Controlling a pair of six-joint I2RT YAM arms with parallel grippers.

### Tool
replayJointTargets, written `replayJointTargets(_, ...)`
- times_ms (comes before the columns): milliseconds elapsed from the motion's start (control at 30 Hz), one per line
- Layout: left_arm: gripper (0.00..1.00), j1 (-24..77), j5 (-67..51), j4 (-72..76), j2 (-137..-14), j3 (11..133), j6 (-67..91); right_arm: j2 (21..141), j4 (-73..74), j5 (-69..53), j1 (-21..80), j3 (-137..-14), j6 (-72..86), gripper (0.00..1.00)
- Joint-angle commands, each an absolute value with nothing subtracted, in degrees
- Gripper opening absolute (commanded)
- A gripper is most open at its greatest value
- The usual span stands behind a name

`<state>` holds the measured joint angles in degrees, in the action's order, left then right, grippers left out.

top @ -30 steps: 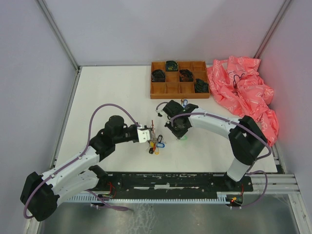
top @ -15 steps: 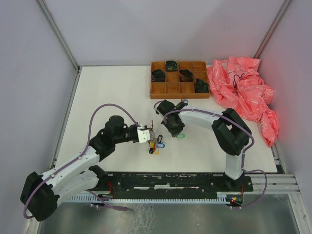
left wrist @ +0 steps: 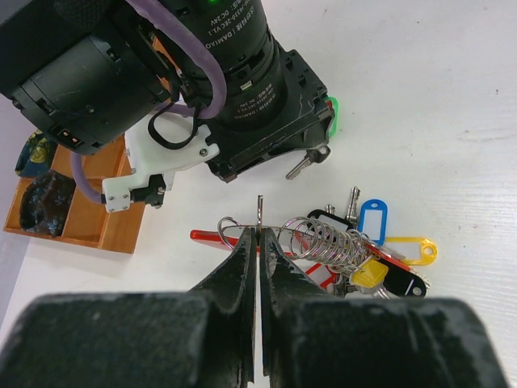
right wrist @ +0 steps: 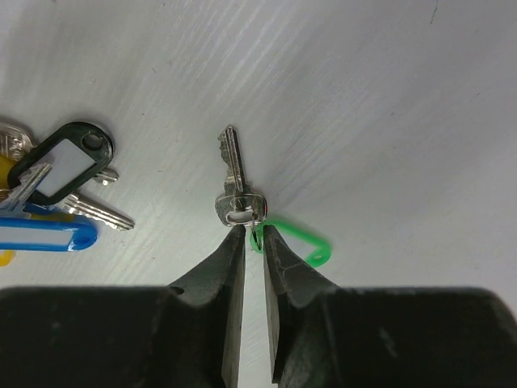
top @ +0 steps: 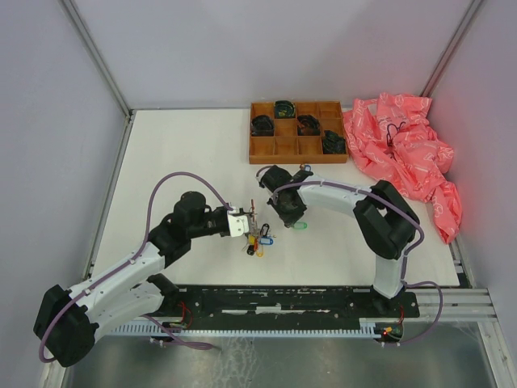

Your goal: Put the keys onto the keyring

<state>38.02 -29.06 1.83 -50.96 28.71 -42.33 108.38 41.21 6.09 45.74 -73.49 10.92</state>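
Above the white table (top: 186, 153), just ahead of the two arm bases, the left gripper (left wrist: 259, 236) was clenched on the keyring (left wrist: 260, 212). The thin silvery wire stood upright and edge-on between its fingertips. The bunch of keys (left wrist: 355, 246) already on that ring hung in the air below the fingers, showing a blue tag (left wrist: 373, 220), a yellow tag (left wrist: 410, 249) and a black tag (left wrist: 401, 284). A red strap (left wrist: 208, 235) stuck out on the other side.

Just beside the bunch, the right gripper (right wrist: 254, 230) pointed down at the table. Its fingers were released, with a slim gap between them. A loose key (right wrist: 234, 174) lay flat right at their tips, its head touching one fingertip and its blade pointing away. Its green tag (right wrist: 297, 241) curled out beside the other fingertip. This key lay apart from the bunch and was not on the ring.

Farther back stood a wooden tray (top: 275, 149) with dark coiled items (top: 262, 125) in some compartments, and a crumpled pink cloth (top: 408, 158) lay to its right
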Motion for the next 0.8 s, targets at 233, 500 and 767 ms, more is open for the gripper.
replayJointTargets(233, 0.03, 38.24, -30.15, 3.87, -50.92, 31.18, -41.84, 104.53, 39.71, 6.55, 45.62, -70.57, 13.05, 0.22)
replayJointTargets(500, 0.03, 38.3, -30.06, 3.87, -50.96, 31.05, -41.84, 104.92, 38.43, 7.15, 45.64, -70.23, 13.4, 0.22)
replayJointTargets(767, 0.03, 38.31, -30.04, 3.8, -51.0, 31.16, -41.84, 104.77, 38.35, 7.88, 45.62, -69.85, 13.62, 0.14)
